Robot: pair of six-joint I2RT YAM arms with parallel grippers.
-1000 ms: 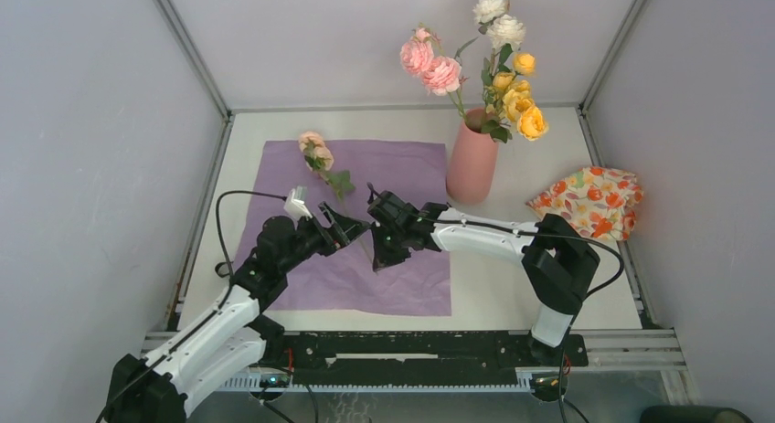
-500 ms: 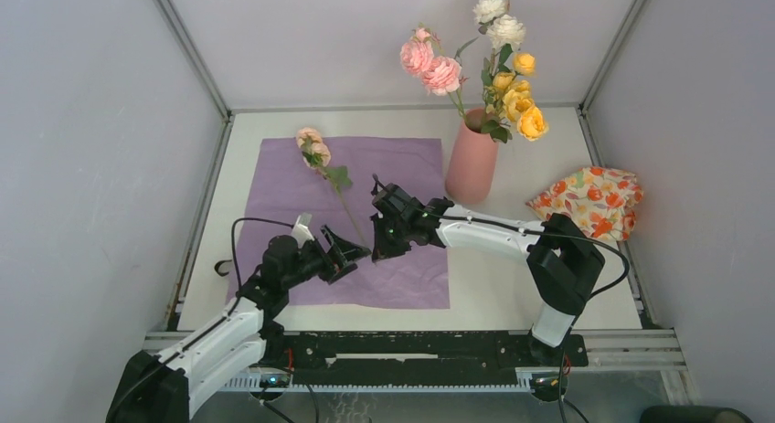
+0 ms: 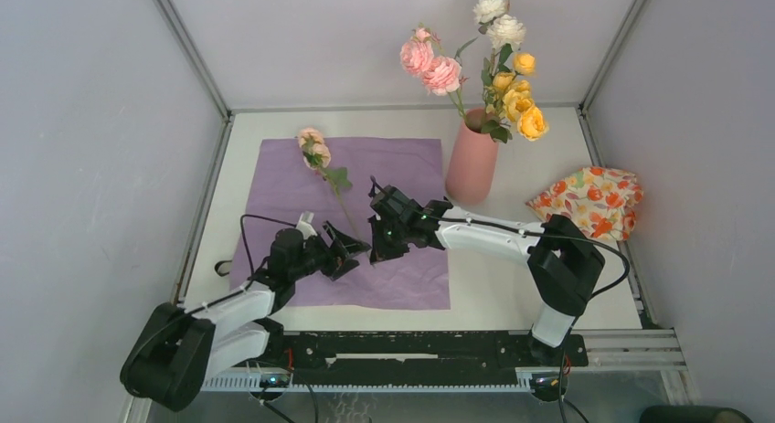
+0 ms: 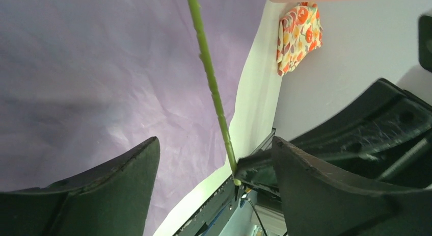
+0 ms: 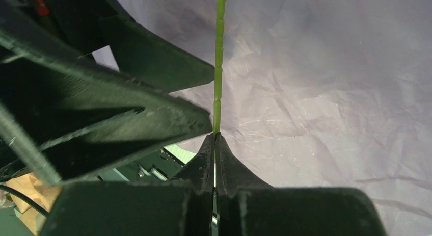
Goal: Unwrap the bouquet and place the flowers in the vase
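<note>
grey panel walls close in a white bench where a two-arm robot works on an unwrapped bouquet. on the bench's 9 o'clock side the purple wrapping paper lies spread flat and creased, its near edge toward the arm bases. a single pink rose has its head near the sheet's 11 o'clock corner. a leaf sits partway down, and the thin green stem runs toward 5 o'clock into the middle of the sheet.

the left gripper hangs low over the paper with its fingers spread wide. in the left wrist view the stem passes through the gap between them, clear of both. just beside it, at its 3 o'clock, the right gripper is pressed together and pinches the stem close to its cut end. the right wrist view shows both fingertips closed on the green stalk, with one finger of the left gripper just beside the pinch.

at the bench's 1 o'clock the salmon-pink vase stands upright, just beside the paper's far right corner. it holds the other flowers: pink roses leaning toward 11 o'clock, white ones at the top, yellow and peach ones at the right. at 3 o'clock, well apart from the vase, an orange-flowered cloth bundle sits by the right wall.
</note>
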